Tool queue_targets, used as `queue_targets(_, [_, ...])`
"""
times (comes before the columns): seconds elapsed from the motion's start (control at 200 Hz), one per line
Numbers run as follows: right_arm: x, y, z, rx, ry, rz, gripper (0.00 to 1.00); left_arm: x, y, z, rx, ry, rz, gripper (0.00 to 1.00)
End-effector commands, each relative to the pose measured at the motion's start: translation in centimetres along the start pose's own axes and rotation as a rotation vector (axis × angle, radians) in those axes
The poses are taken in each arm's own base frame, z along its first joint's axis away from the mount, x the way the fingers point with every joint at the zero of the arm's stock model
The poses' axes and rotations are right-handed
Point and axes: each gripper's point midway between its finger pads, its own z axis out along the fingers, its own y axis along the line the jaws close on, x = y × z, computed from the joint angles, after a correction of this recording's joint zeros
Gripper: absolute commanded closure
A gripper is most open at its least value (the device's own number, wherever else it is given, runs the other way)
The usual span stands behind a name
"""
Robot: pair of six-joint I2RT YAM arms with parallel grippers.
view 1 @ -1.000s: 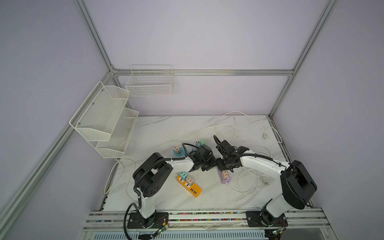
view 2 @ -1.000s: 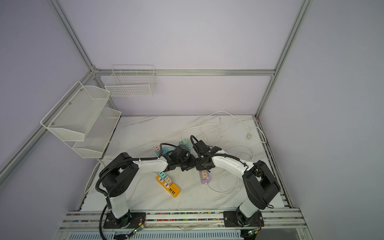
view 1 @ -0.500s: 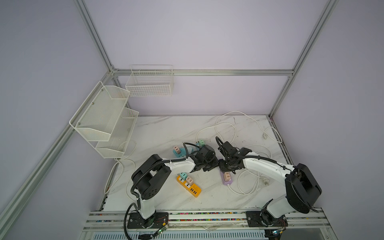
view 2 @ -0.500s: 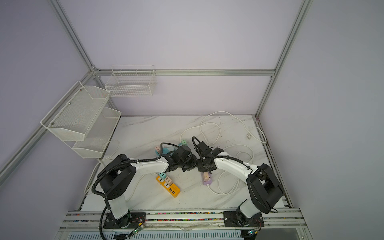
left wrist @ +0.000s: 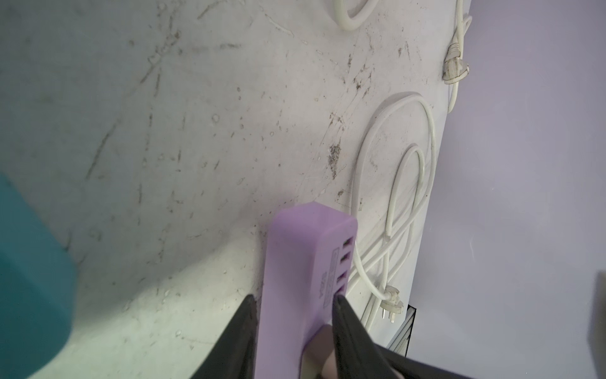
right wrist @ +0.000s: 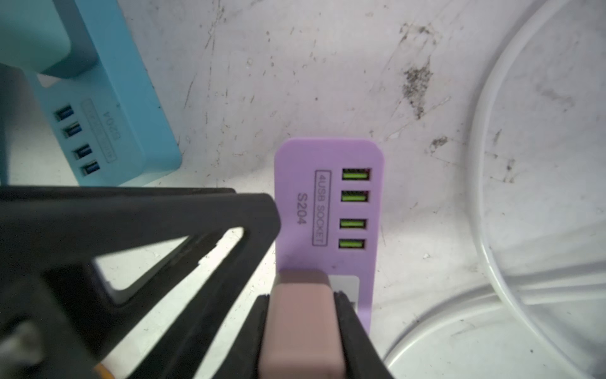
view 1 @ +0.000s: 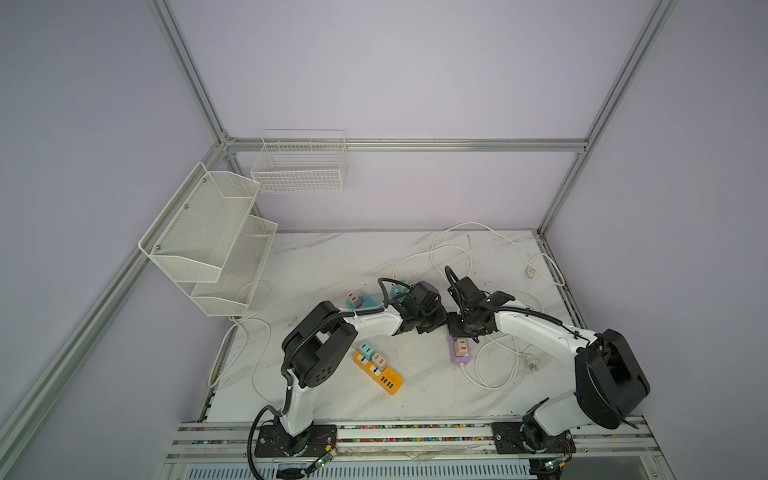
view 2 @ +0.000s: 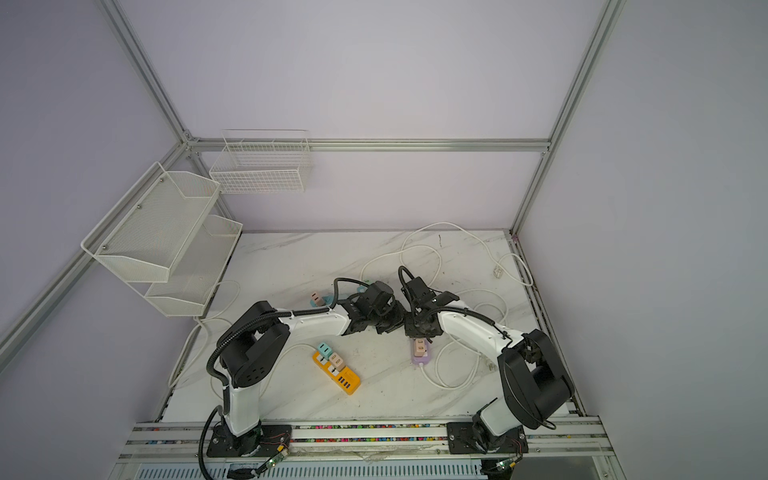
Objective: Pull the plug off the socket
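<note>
Clenched right gripper (right wrist: 301,300) on pink plug (right wrist: 300,334) atop purple socket strip (right wrist: 328,157); straddled strip's 2 sides with left gripper (left wrist: 293,297), not yet closed.

On the table (view 1: 332,266) you find three strips: the middle strip (view 1: 462,360), a plug (view 1: 459,347) seated on it, lies right of centre; the front strip (view 1: 390,381) left of it; the rear strip (view 1: 370,299) behind that; a cord (right wrist: 478,197) loops just right.

The plug (right wrist: 301,325) is cut off at the view's edge, its sides hidden (the right tool (right wrist: 301,297) covers them); the blue strip (right wrist: 108,108) is cropped too.
</note>
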Motion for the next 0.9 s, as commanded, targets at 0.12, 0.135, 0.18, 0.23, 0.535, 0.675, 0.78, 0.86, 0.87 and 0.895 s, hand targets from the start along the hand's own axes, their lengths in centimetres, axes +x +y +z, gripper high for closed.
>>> queue_targets(0.12, [0.0,0.1,-0.5,-0.014,0.001,-0.02,0.84,-0.7,-3.7,0.6,0.074,0.012,0.063,0.64])
queue_targets(0.135, [0.0,0.1,-0.4,-0.012,0.001,-0.02,0.83,-0.7,-3.7,0.7,0.074,0.013,0.062,0.65])
queue_targets(0.18, [-0.1,0.0,-0.4,-0.007,-0.001,-0.021,0.84,-0.6,-3.5,0.9,0.07,0.019,0.062,0.66])
queue_targets(0.23, [-0.2,-0.1,-0.3,-0.003,-0.004,-0.023,0.84,-0.4,-3.3,1.1,0.065,0.029,0.063,0.69])
queue_targets(0.535, [-0.9,0.5,-0.1,-0.019,-0.015,-0.031,0.84,0.7,-1.1,2.1,0.026,0.083,0.076,0.73])
queue_targets(0.675, [-1.1,0.7,-0.1,-0.024,-0.02,-0.037,0.84,1.6,0.9,2.2,-0.018,0.107,0.075,0.73])
queue_targets(0.78, [-1.2,0.9,0.1,-0.029,-0.017,-0.044,0.84,1.9,1.8,2.1,-0.04,0.113,0.079,0.73])
queue_targets(0.86, [-1.4,1.0,0.0,-0.031,-0.02,-0.045,0.84,2.1,2.5,2.0,-0.058,0.112,0.082,0.73])
queue_targets(0.87, [-1.4,1.0,-0.1,-0.031,-0.021,-0.044,0.84,2.1,2.6,2.0,-0.061,0.114,0.082,0.73])
queue_targets(0.895, [-1.5,1.0,-0.1,-0.032,-0.024,-0.047,0.84,2.2,2.7,1.9,-0.065,0.114,0.084,0.73])
